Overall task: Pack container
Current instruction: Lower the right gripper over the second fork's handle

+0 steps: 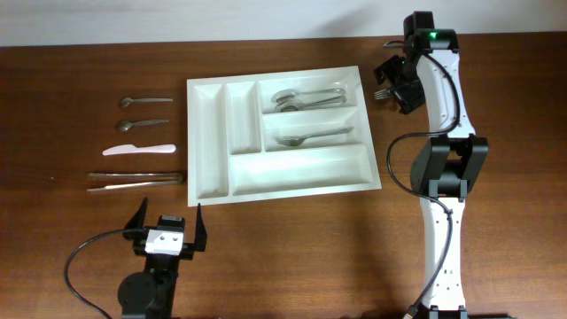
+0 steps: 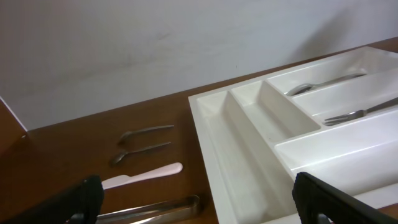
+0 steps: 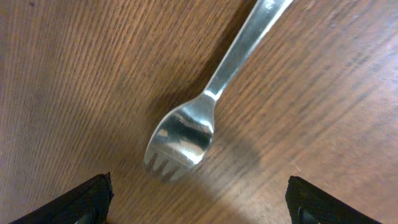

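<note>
My right gripper [image 3: 198, 202] hangs spread above a glossy steel fork [image 3: 183, 134] lying flat on the grained wooden table [image 1: 292, 257]. The smooth white moulded container [image 1: 208, 142] lies to its left. My left gripper [image 1: 171, 213], also spread wide, has slim metal tongs [image 1: 135, 179] just ahead-left.

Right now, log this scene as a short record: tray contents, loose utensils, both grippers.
tray: white five-compartment cutlery tray, mid-table
top crosswise compartment: several metal utensils
middle crosswise compartment: single fork
other compartments: empty
left of tray: small spoon, second small spoon, white knife, metal tongs
right of tray: loose fork on the wood
left gripper: open, empty
right gripper: open over the loose fork, not gripping
</note>
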